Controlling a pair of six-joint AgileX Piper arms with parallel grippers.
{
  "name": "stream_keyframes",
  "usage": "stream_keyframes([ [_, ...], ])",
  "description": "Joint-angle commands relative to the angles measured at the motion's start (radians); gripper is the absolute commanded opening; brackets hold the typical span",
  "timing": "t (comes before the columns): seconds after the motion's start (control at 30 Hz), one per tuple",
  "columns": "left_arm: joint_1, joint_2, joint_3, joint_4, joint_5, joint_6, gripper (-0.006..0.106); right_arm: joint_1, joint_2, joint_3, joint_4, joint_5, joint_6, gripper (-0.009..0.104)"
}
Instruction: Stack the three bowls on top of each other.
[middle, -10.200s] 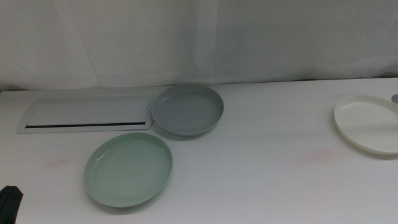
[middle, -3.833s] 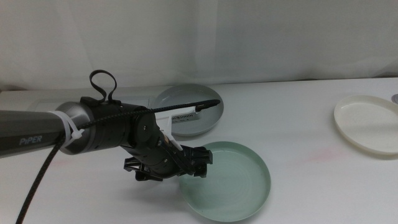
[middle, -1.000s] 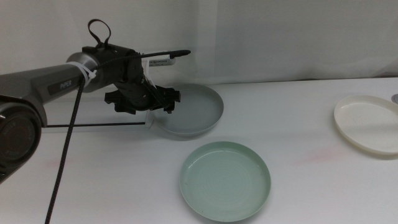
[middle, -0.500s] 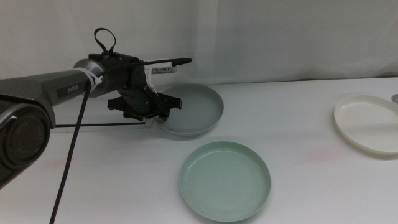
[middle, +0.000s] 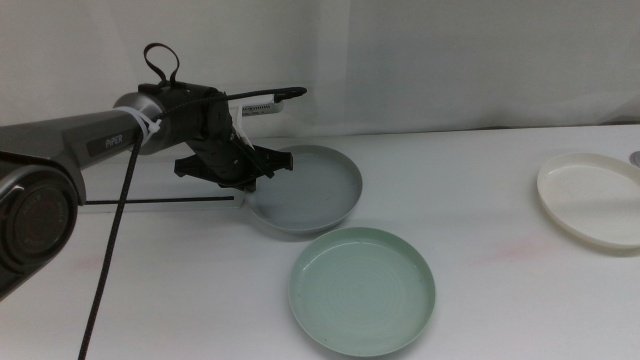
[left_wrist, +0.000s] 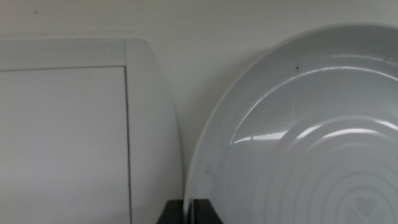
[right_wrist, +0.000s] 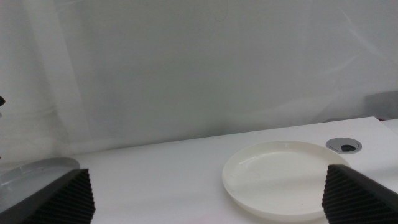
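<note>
One gripper works: the left gripper pinches the grey bowl's rim; mint bowl lies nearer the camera, cream bowl far right. Right gripper waits, jaws spread.

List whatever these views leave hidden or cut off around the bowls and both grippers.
- Middle view: the left gripper covers the far-left rim of the grey bowl, so the jaw contact is hidden there.
- Middle view: the cream-white bowl is cut by the right edge.
- Left wrist view: the grey bowl runs off the frame; the jaw tips barely show at the bottom edge.
- Right wrist view: the right gripper shows only two pad corners; the mint green bowl is out of that view.
</note>
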Motion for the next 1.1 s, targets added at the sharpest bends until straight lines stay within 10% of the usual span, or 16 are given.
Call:
stream_keyframes([
  [0.0,-0.005,0.0,0.002,-0.021,0.011,0.016,-0.003,-0.005,-0.037,0.039,-0.009,-0.007,-0.003,0.103],
  [1.07,0.06,-0.445,0.002,-0.102,0.168,0.108,-0.003,-0.005,-0.037,0.039,-0.009,-0.006,-0.003,0.103],
])
